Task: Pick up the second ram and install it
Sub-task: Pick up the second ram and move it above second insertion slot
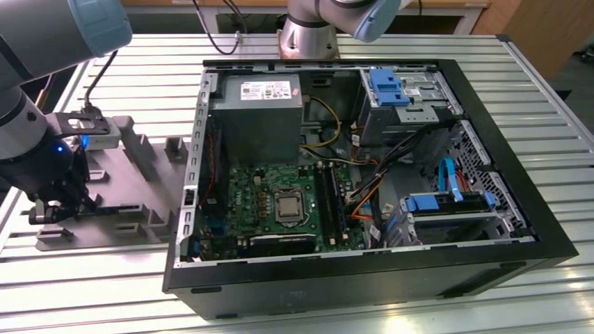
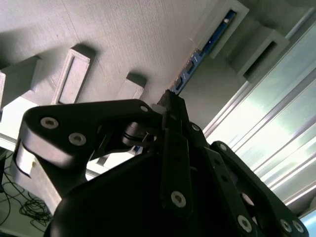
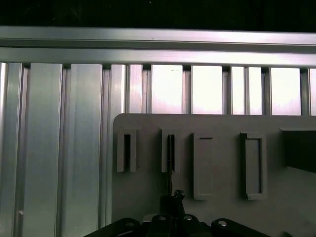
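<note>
Exterior view first: the arm (image 1: 28, 139) has the gripper (image 1: 58, 207) right down on the grey moulded tray (image 1: 139, 181), at the tray's end towards the exterior view's left. The open PC case (image 1: 371, 278) lies well away from the gripper, on the far side of the tray towards the exterior view's right. Its motherboard (image 1: 269, 181) faces up, with the dark memory slots (image 1: 327, 198) next to the CPU socket (image 1: 289, 207). Everything sits on the slatted metal surface (image 1: 111, 292).

Second wrist view: you're looking along the black gripper (image 2: 170, 98) linkages. The tips are pinched nearly together, and the end of the second ram (image 2: 207, 47) is caught between them. The stick stands on edge and runs straight away from the tips, and its far end is tucked into a raised holder on the tray (image 2: 123, 39). A couple of upright blocks (image 2: 71, 74) stand off to one side of the gripper, and the surface (image 2: 276, 123) is on the other side.

First wrist view: the gripper (image 3: 173, 196) tips meet on a thin dark line, which is the second ram (image 3: 170, 168) seen edge-on. It leads from the tips into a slotted block (image 3: 165, 150) on the tray (image 3: 222, 123). Another slotted block (image 3: 127, 152) is just beside that one, and there are two wider ones on its other side. Beyond the tray, further from the gripper, is the ribbed surface (image 3: 49, 148).
</note>
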Controlling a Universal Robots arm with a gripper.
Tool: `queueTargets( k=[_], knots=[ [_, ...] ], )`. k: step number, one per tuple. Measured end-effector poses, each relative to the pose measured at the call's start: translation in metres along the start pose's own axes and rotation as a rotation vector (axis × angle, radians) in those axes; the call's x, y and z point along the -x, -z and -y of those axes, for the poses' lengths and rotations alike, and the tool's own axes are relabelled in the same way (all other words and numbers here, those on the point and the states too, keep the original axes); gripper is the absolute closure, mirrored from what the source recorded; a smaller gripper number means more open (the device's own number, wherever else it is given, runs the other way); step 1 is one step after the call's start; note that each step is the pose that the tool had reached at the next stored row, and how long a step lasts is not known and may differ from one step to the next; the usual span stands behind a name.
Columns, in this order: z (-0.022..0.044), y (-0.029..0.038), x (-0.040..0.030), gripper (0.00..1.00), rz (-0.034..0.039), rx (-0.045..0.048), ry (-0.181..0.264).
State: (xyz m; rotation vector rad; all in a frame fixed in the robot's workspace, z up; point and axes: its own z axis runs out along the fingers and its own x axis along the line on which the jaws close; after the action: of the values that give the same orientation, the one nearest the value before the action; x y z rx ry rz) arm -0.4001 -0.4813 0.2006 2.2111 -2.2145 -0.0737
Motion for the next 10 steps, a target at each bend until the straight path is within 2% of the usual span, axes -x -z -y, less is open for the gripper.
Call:
queueTargets(
  k=[6, 10],
  knots=[
    [0.0, 0.0001, 0.0, 0.89, 0.0001, -0.0004, 0.0],
    [-0.0001, 0.0027, 0.0, 0.89, 0.0, -0.0004, 0.0]
  ],
)
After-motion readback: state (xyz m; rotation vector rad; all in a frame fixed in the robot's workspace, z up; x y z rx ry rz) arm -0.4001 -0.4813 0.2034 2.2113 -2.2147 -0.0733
